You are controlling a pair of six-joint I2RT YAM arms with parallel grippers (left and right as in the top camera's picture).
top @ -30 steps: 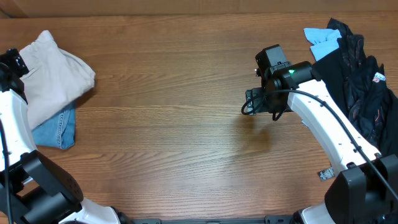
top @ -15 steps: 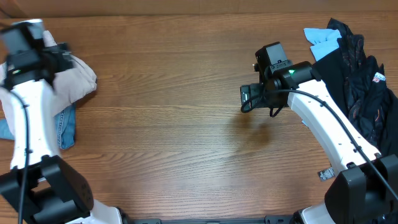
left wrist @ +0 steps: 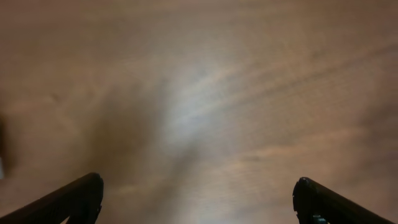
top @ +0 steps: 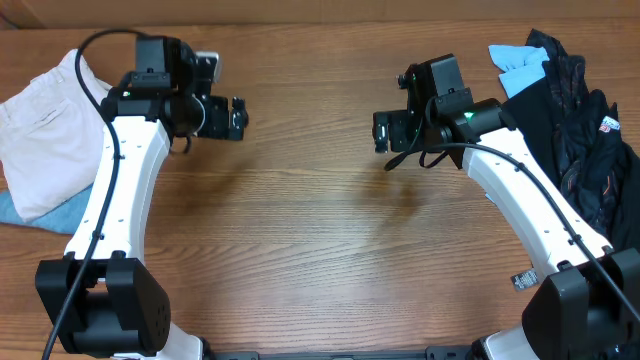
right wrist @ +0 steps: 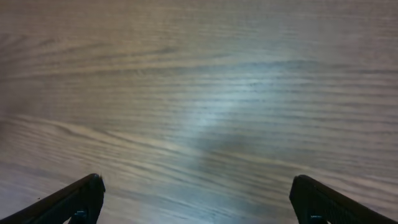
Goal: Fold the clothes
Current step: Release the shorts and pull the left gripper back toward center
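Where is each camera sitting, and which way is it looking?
Overhead: fixed above the table, looking straight down; shows the left gripper, the right gripper, the beige shorts and the dark heap.
Left wrist: rides the left wrist, looking down at blurred wood; its own fingertips show, spread apart.
Right wrist: rides the right wrist, looking down at wood grain; its own fingertips show, spread apart.
Shared: every view sees the wooden tabletop.

Overhead straight down, both wrist views close above tabletop [top: 320, 230]
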